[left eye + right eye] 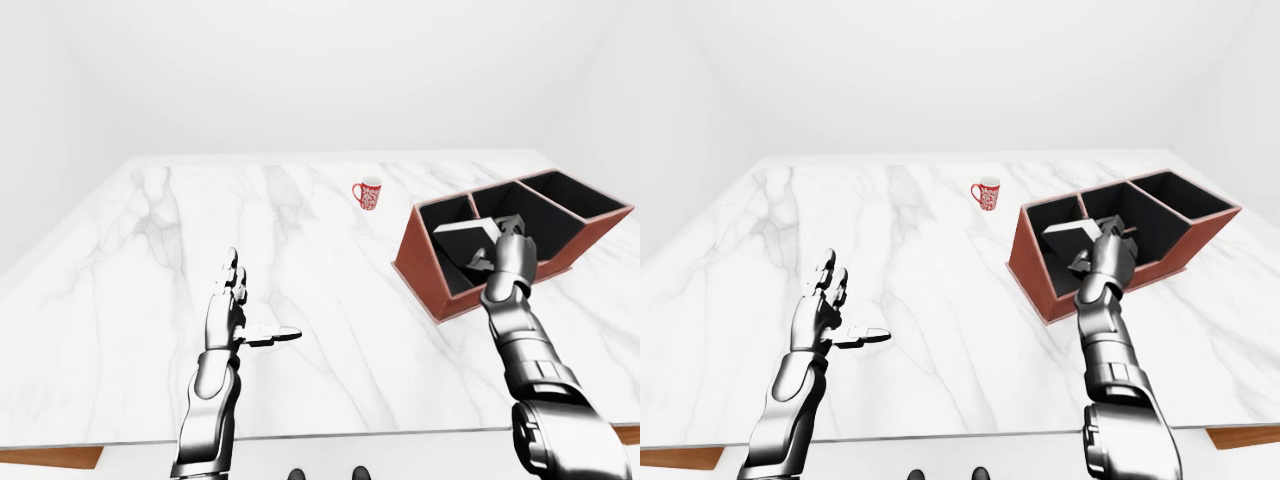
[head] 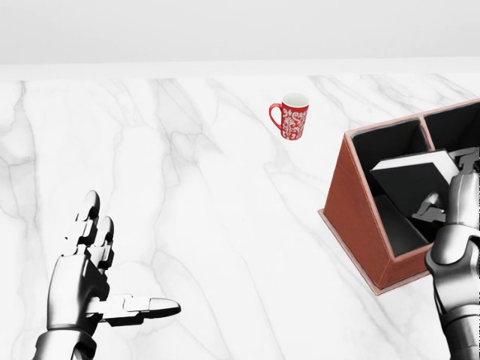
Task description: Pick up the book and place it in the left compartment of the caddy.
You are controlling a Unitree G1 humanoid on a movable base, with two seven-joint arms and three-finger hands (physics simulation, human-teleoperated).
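Note:
The book (image 2: 409, 184), dark with white page edges, stands tilted inside the left compartment of the red-brown caddy (image 2: 352, 202), its upper edge above the rim. My right hand (image 2: 448, 189) is at the book's right side, over the caddy, with its fingers closed round the book. My left hand (image 2: 127, 262) is open and empty, fingers spread, above the marble table at the lower left of the head view. The caddy has three dark compartments, best seen in the left-eye view (image 1: 415, 265).
A red and white mug (image 2: 291, 116) stands on the white marble table (image 2: 225, 225), up and left of the caddy. The table's near edge runs along the bottom of the eye views (image 1: 300, 440). White walls stand behind the table.

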